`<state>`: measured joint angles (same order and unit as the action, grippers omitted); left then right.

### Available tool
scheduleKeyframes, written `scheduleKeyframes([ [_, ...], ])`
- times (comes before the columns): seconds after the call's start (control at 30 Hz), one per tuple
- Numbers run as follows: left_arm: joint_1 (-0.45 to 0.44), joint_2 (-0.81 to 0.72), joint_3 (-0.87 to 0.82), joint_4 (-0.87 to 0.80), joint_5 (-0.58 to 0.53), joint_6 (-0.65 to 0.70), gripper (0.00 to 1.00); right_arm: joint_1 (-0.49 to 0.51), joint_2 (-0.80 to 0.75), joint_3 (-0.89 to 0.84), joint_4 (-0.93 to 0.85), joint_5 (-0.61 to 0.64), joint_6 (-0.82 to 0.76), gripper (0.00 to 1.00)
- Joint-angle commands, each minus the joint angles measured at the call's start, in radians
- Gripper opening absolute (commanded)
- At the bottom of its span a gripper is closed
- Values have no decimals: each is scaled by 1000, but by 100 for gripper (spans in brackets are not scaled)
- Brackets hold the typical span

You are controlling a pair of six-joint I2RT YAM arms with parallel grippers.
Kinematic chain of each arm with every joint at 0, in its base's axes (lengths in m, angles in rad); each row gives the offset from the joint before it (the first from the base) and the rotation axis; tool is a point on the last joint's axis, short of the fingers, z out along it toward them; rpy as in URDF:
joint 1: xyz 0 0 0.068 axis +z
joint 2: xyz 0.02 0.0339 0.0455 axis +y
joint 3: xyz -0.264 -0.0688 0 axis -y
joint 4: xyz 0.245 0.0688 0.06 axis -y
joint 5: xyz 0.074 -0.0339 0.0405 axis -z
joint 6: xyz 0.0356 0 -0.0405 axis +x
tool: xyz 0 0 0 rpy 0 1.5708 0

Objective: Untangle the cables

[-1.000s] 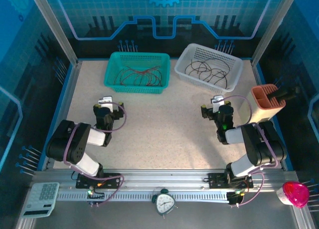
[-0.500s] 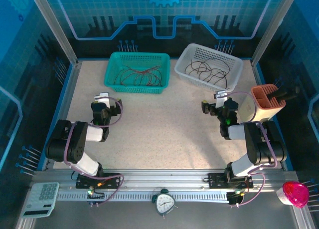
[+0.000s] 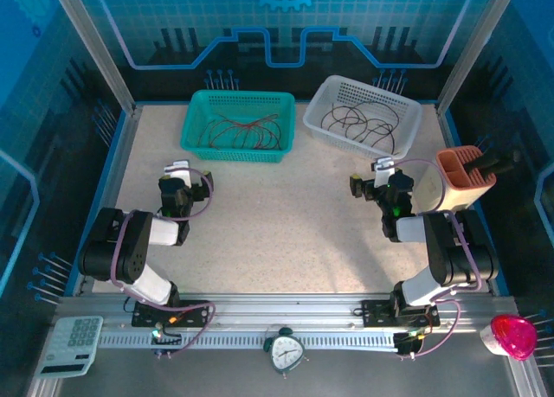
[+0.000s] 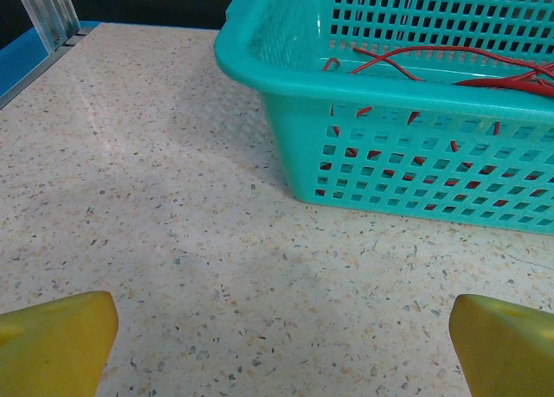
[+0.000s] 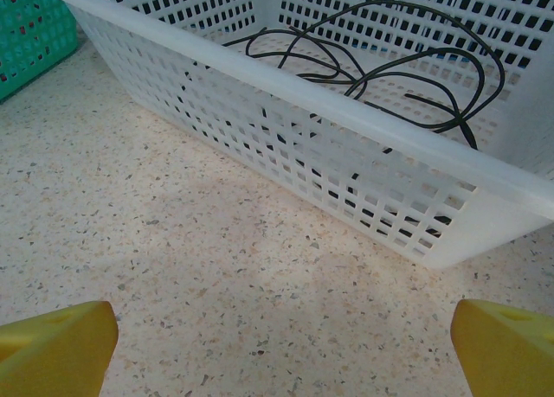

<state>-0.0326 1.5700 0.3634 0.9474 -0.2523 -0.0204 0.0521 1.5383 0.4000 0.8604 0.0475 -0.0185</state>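
Dark red cables [image 3: 242, 131] lie loosely curled in the teal basket [image 3: 197, 120] at the back left; the left wrist view looks at them [image 4: 450, 64] through the basket's wall [image 4: 407, 163]. Black cables [image 3: 359, 124] lie coiled in the white basket [image 3: 407, 112] at the back right, and they show close in the right wrist view [image 5: 372, 60]. My left gripper [image 3: 177, 176] stands open over bare table in front of the teal basket, yellow fingertips [image 4: 61, 336] wide apart. My right gripper [image 3: 379, 176] is open too, just short of the white basket [image 5: 485, 189], with nothing between its fingers.
An orange holder [image 3: 463, 179] with a dark tool stands close to the right arm. On the near rail sit a calculator [image 3: 76, 343], a small clock [image 3: 286, 352] and a pink object [image 3: 512, 336]. Glass walls and metal posts [image 3: 95, 51] enclose the table [image 3: 277, 224].
Over the last second my left and right grippers have shifted a little toward the baskets. Both have held still for the last half second, jaws open throughout.
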Motion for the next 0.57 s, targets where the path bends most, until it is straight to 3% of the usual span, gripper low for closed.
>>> scheduleKeyframes([
  [0.0,5,-17,3,7,22,-6,99,9,-1,10,3,1,5,100],
  [0.53,5,-17,3,7,22,-6,99,6,0,10,2,-2,7,100],
])
